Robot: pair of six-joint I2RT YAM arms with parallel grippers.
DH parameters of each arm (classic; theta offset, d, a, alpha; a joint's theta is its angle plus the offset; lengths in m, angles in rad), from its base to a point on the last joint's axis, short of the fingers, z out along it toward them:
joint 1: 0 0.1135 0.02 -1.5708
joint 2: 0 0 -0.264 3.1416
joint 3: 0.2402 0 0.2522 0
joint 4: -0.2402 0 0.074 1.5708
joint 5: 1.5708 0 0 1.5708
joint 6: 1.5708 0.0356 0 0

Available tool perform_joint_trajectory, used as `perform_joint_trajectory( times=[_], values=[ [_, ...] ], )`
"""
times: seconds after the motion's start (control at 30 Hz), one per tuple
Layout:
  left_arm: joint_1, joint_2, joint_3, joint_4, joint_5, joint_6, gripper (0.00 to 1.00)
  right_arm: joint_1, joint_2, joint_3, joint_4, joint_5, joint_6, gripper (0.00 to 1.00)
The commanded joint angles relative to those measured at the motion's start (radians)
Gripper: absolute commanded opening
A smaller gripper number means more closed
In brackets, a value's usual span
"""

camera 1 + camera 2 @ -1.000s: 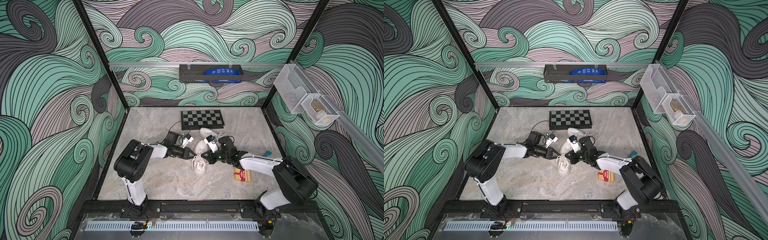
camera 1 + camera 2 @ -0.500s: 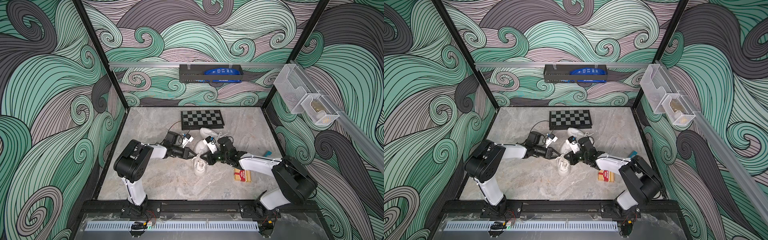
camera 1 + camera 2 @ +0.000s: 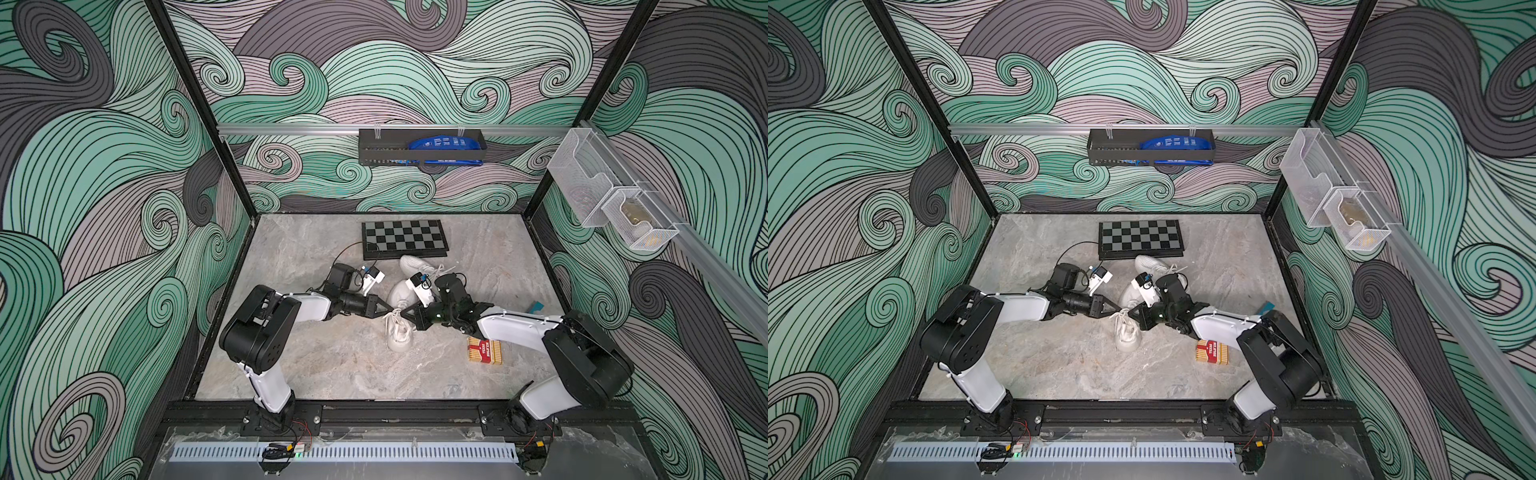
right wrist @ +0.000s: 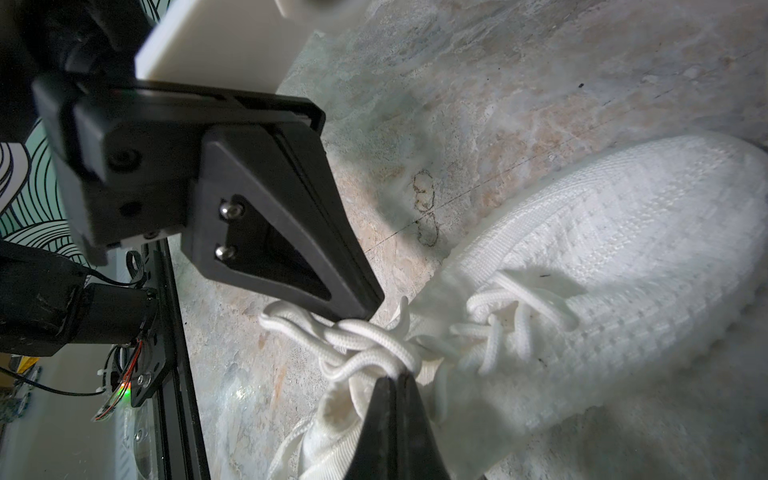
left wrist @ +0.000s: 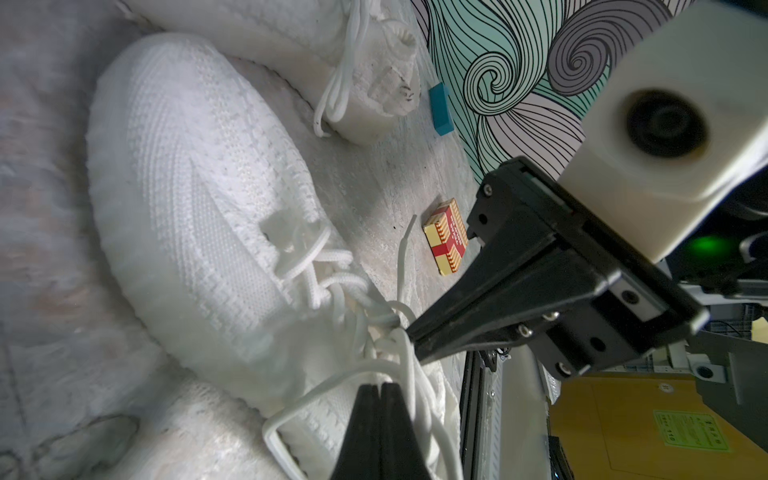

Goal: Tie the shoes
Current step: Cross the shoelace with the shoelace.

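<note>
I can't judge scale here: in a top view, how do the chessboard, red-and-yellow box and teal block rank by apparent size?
Largest to smallest:
chessboard
red-and-yellow box
teal block
The box lies nearer the camera, but the gaps are plain.

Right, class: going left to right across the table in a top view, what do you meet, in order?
Left end effector → right end effector, each shut on the laces → red and yellow box → teal block. The shoes and chessboard overlap these, so they are left out.
</note>
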Motion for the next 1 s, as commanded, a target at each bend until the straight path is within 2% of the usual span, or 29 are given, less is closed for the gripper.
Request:
perform_joint_trajectory(
  times=[0.0, 0.2, 0.47, 0.97],
  values=[
    [-0.001, -0.019, 0.001, 0.044, -0.027, -0.02, 0.05, 0.006, 0.007, -0.011, 0.002, -0.007, -0.007, 0.0],
    [-0.004, 0.02, 0.006, 0.073, 0.036, -0.031, 0.01, 0.006, 0.008, -0.011, 0.002, -0.005, -0.004, 0.0],
    [-0.003, 0.059, 0.022, 0.081, 0.025, -0.047, 0.0, 0.007, 0.011, -0.009, 0.002, -0.007, -0.004, 0.0],
    [-0.007, 0.116, 0.03, 0.153, 0.083, -0.103, 0.0, 0.009, 0.019, -0.01, 0.002, -0.007, -0.004, 0.0]
  ],
)
